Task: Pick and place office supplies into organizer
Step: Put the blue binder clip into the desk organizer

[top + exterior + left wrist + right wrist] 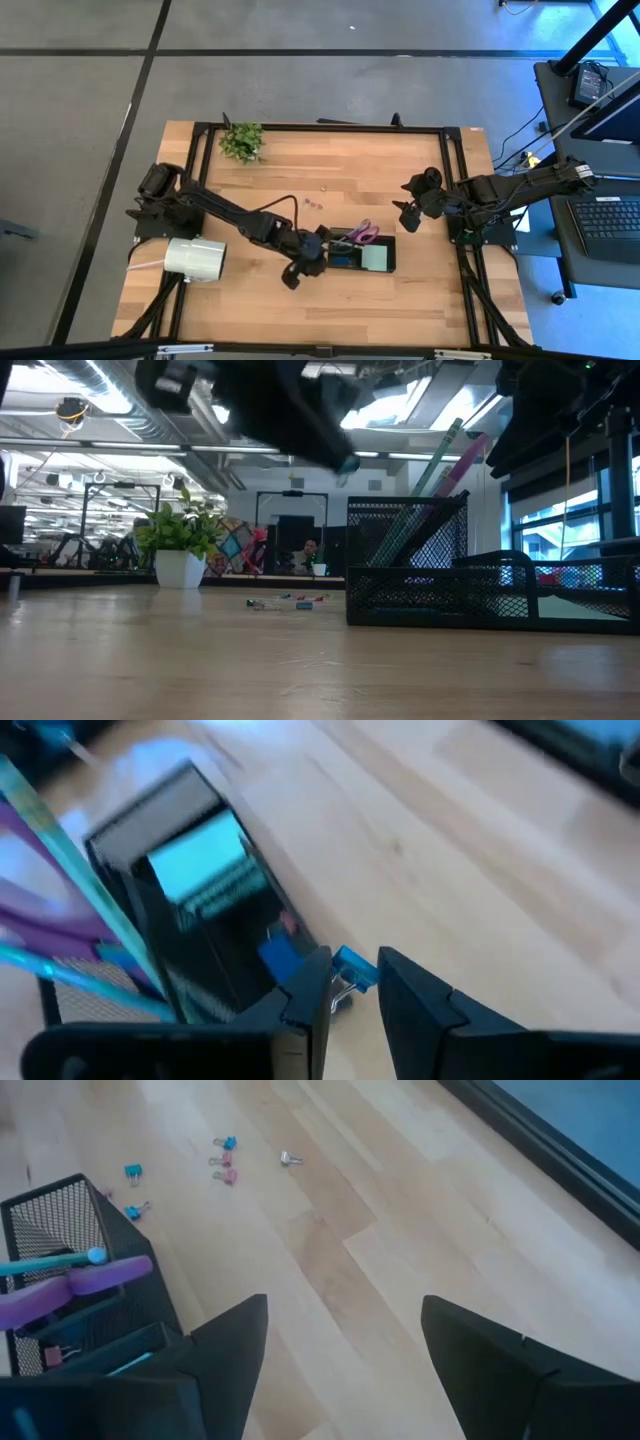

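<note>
The high camera hangs straight above me, taking in the whole wooden table (300, 170), with the black mesh organizer (385, 268) at lower centre of its frame and the plant (242, 141) at upper left. The low camera sits at tabletop height, looking level across the boards into the room; the same organizer (490, 590) fills its right half, the plant (182, 535) its left. My left wrist camera looks down closely on the organizer (190, 920) at frame left. My right wrist camera sits farther back, catching the organizer (70, 1280) at lower left and scattered clips (226, 1160) at upper left
</note>
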Motion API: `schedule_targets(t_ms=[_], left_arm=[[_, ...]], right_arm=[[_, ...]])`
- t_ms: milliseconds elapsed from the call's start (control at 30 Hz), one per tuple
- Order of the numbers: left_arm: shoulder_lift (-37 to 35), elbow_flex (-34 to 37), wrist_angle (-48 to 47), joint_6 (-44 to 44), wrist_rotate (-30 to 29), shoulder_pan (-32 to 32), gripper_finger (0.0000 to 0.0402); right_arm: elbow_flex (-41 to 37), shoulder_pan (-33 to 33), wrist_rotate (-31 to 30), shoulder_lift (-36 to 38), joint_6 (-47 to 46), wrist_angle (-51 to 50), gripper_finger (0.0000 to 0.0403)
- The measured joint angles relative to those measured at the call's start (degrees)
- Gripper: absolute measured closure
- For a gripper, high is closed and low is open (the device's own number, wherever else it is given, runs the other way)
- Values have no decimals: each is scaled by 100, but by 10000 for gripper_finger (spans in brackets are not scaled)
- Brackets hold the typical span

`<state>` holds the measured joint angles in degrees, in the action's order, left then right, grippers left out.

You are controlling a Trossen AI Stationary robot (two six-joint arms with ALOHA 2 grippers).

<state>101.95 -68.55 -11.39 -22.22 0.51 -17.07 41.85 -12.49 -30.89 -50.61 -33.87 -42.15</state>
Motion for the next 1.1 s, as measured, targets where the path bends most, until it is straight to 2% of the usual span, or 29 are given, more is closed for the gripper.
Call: schedule_targets(t_ms=[167, 367, 633, 1100], left_arm=[[47, -9, 443, 329, -576, -120, 327], [389, -15, 762, 607, -915, -148, 327], [840, -13, 1199, 669, -1857, -207, 327], [977, -7, 1203, 663, -1908, -191, 323]], right_arm=[[0, 0, 4, 0, -38, 0, 134], [0, 0, 3, 0, -36, -2, 134], [0, 0, 2, 2, -37, -2, 134], [0, 0, 2, 2, -57, -4, 134]])
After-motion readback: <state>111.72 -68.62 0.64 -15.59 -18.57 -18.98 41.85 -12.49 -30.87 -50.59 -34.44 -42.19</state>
